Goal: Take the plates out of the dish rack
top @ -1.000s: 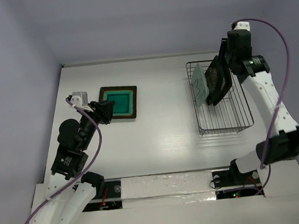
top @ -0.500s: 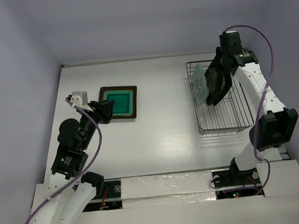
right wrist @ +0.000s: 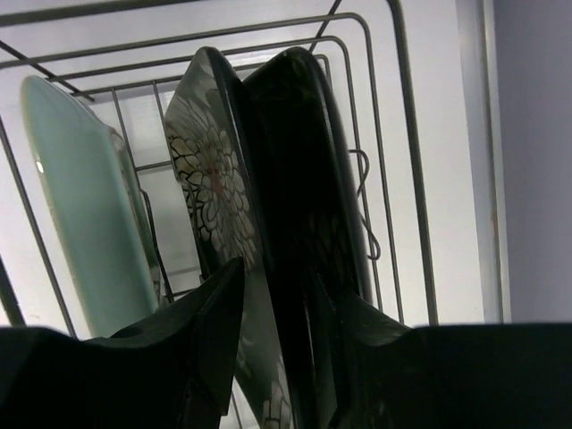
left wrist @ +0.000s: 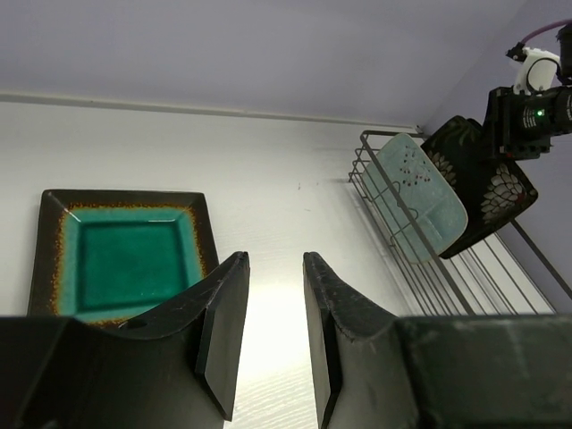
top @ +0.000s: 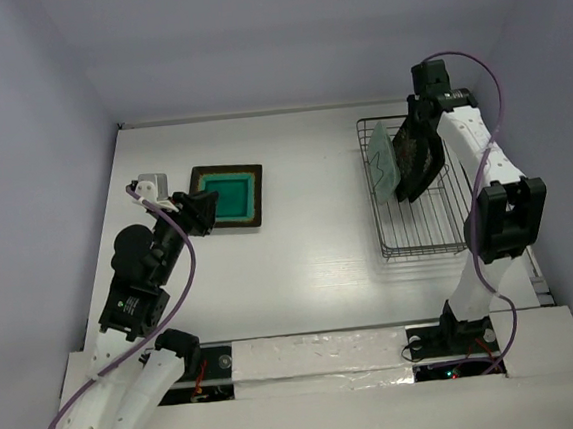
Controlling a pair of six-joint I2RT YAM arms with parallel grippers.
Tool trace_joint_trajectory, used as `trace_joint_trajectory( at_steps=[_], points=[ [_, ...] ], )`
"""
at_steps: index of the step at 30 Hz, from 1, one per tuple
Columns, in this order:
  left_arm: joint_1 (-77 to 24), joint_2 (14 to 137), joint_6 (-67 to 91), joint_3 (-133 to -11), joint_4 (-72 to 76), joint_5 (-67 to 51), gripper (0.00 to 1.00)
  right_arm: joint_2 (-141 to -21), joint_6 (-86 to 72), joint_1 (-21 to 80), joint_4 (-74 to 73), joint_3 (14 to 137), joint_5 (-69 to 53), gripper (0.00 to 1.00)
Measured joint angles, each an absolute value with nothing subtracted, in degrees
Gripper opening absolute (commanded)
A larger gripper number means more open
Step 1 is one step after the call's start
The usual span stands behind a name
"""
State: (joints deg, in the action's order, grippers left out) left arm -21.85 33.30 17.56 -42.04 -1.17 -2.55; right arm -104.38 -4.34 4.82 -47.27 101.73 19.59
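The wire dish rack (top: 428, 224) stands at the right. A mint-green plate (top: 382, 162) and two black flower-patterned plates (top: 418, 160) stand upright in it. In the right wrist view the mint plate (right wrist: 85, 206) is at the left, beside the flowered plate (right wrist: 210, 170) and the second black plate (right wrist: 304, 152). My right gripper (top: 419, 133) (right wrist: 288, 286) is open, and its fingers straddle the top edge of the flowered plate. The teal-centred square plate (top: 227, 195) (left wrist: 125, 255) lies flat on the table. My left gripper (top: 199, 210) (left wrist: 274, 259) is open and empty beside it.
The rack's wire rim (right wrist: 411, 179) rises close around my right fingers. The back wall runs just behind the rack. My left arm's grey wrist camera is left of the teal plate. White table surface (top: 309, 243) lies between the teal plate and the rack.
My right arm has swung its wrist left, over the rack's back end, and its fingers have come around the flowered plate. My left arm and all the plates have not moved.
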Motion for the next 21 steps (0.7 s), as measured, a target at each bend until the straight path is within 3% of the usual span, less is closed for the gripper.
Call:
trace_joint_trajectory(
  at_steps=[2,8,21],
  points=[
    [-21.6,33.3,17.6,-42.0,-1.2,-2.5,0.28,-105.4,-3.9,4.8,-47.5,102.0,19.6,0.35],
    [-21.6,33.3,17.5,-42.0,-1.2,-2.6,0.28,-105.9,-0.3,4.5,-48.5,102.4,19.9,0.00],
    [-21.6,33.3,17.5,-42.0,-1.2,-3.0,0.29,-104.9,1.1,4.6,-52.1,105.0,20.1,0.00]
  ],
)
